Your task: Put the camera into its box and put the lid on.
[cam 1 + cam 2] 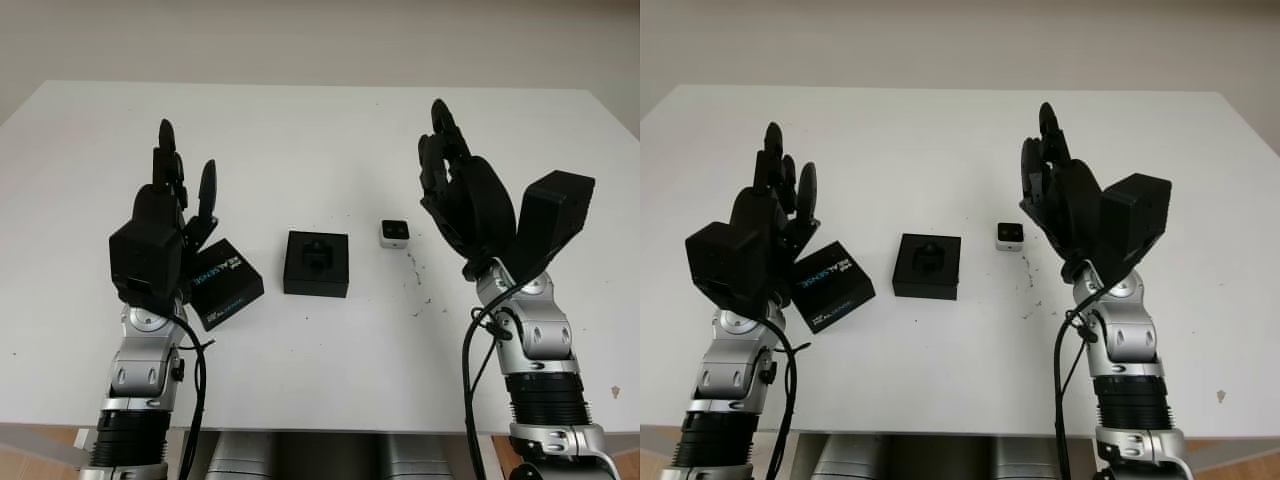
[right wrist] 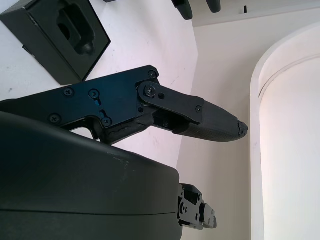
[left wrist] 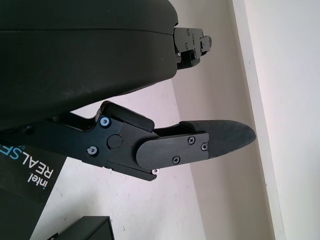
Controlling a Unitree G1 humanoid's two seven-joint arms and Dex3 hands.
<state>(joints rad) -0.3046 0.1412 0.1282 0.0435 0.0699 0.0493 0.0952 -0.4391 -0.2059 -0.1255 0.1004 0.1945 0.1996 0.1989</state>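
White camera (image 1: 395,233) sat small on the surface (image 1: 300,130), just right of your open box (image 1: 316,264); lid (image 1: 226,283) lay left. Both hands, right hand (image 1: 462,195) and left hand (image 1: 165,225), were raised, holding nothing. You risked knocking the camera away.

Matt black box (image 1: 316,264) and lid (image 1: 226,283), smooth white table (image 1: 300,140), textured rubbery fingers (image 3: 220,137)

On the worktop (image 1: 320,120): lid (image 1: 226,283) at left, open box (image 1: 316,263) in the centre, camera (image 1: 395,233) to its right, slightly behind.
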